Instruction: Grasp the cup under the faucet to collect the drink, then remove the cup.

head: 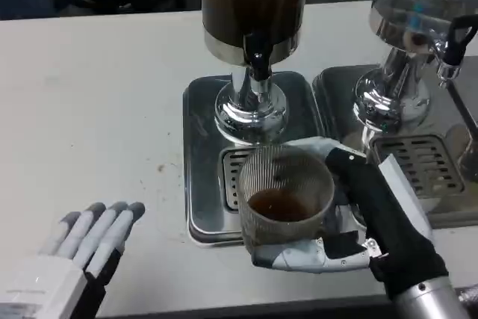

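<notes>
head view: the cup (284,198), ribbed and clear, is being held by the right hand (351,214), with the fingers (299,256) being wrapped round its near lower side and more of the hand being pressed against its right side. a shallow pool of dark drink is being shown at the cup's bottom. the cup is being kept nearer the camera than the black faucet (258,65), over the near edge of the steel drip tray (202,155), whose slotted grate is being partly hidden behind the cup just beyond the fingers. the dark dispenser (252,5) is being seen standing on its chrome foot on that tray, well beyond the fingers. to the right of the right hand, a second dispenser (411,28) is being seen on its own drip tray (422,158). the left hand (78,255) is being held above the white table (97,95), nothing being held, its fingers (112,225) being kept straight and close side by side, pointing away from the camera, well apart from the cup.
</notes>
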`<state>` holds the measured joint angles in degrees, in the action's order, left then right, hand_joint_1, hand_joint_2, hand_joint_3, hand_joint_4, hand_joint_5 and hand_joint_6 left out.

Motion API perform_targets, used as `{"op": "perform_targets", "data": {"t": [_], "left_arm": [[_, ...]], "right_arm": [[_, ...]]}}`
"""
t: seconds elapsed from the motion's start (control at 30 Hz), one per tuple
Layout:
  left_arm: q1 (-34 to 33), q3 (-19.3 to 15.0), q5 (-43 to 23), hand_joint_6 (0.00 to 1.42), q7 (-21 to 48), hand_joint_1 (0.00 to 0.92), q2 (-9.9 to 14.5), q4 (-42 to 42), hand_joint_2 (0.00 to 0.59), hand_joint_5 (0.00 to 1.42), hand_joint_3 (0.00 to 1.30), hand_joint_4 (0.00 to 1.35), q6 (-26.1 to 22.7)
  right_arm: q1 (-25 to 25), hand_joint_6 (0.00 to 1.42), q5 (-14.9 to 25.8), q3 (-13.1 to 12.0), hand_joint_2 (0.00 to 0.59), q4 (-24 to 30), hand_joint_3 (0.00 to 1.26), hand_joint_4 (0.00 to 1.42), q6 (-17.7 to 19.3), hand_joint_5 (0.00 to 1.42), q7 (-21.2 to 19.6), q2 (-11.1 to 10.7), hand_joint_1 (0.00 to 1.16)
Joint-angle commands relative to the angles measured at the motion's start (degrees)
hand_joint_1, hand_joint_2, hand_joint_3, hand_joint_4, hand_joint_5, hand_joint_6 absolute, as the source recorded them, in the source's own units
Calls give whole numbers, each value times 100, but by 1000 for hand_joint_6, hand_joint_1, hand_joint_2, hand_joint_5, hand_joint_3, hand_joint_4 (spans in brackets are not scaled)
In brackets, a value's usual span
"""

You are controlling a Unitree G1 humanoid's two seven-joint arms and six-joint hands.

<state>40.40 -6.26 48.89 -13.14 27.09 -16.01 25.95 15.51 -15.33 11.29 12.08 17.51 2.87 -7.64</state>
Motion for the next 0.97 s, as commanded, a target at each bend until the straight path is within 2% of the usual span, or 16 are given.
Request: {"op": "perform_targets", "data": {"t": [0.03, 0.37, 0.97], "left_arm": [[77, 46, 134, 0, -75, 0, -91, -112, 86, 0, 0, 0, -149], [148, 97, 268, 0, -317, 0, -298, -198, 99, 0, 0, 0, -243], [-13, 143, 239, 0, -310, 0, -257, -68, 101, 0, 0, 0, -247]], "right_arm": [[24, 1336, 297, -114, 102, 222, 843, 894, 76, 997, 96, -38, 1102], [214, 1336, 287, -120, 102, 389, 843, 909, 5, 1008, 57, 14, 1100], [254, 1334, 262, -159, 96, 422, 850, 912, -63, 1008, 66, 82, 1090]]}}
